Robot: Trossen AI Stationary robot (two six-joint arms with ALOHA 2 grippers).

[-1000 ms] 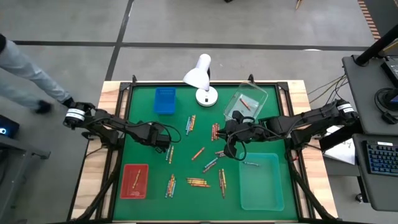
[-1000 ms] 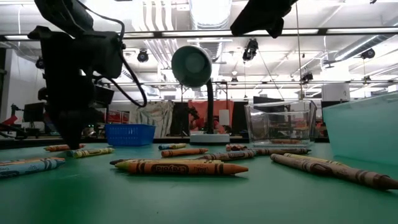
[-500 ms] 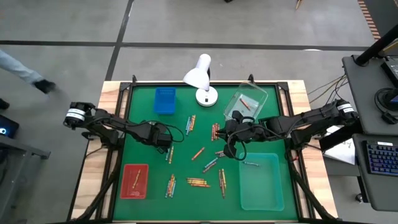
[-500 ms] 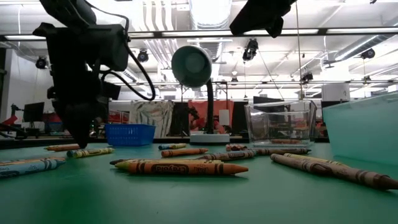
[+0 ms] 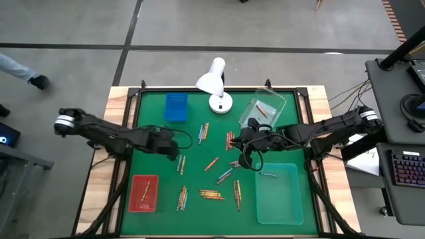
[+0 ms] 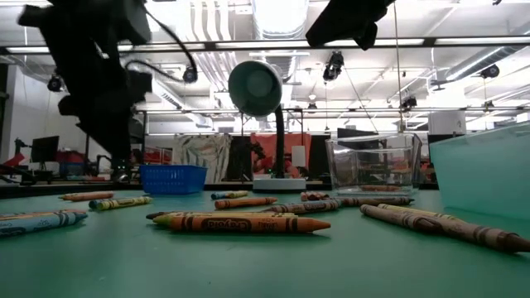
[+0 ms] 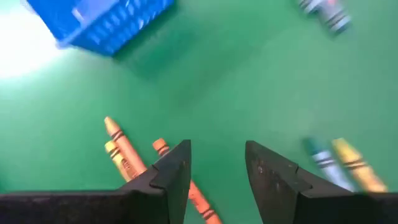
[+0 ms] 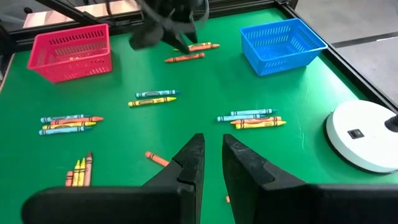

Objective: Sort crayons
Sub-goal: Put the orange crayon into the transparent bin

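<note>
High view: the green-topped table [image 5: 159, 133] fills the frame's centre, with a teal translucent rectangular bin [image 5: 279, 194] at lower right, a clear plastic tub [image 5: 262, 110] at upper right holding a red crayon, a red mesh basket [image 5: 143, 193] at lower left with a crayon or two inside, and a blue mesh basket [image 5: 175, 107] at upper left whose contents I cannot tell. A white desk lamp [image 5: 216, 84] stands at top centre. The short wax crayons [image 5: 211, 194] lie scattered loose across the mat's middle and lower part. The left gripper [image 5: 174, 150] hangs left of centre, fingers parted and empty, over orange crayons [image 7: 127, 155]; since a second ago it has risen a little. The right gripper [image 5: 240, 143], right of centre, has fingers nearly together, holding nothing, unchanged. A person's trouser leg shows at the left edge.
</note>
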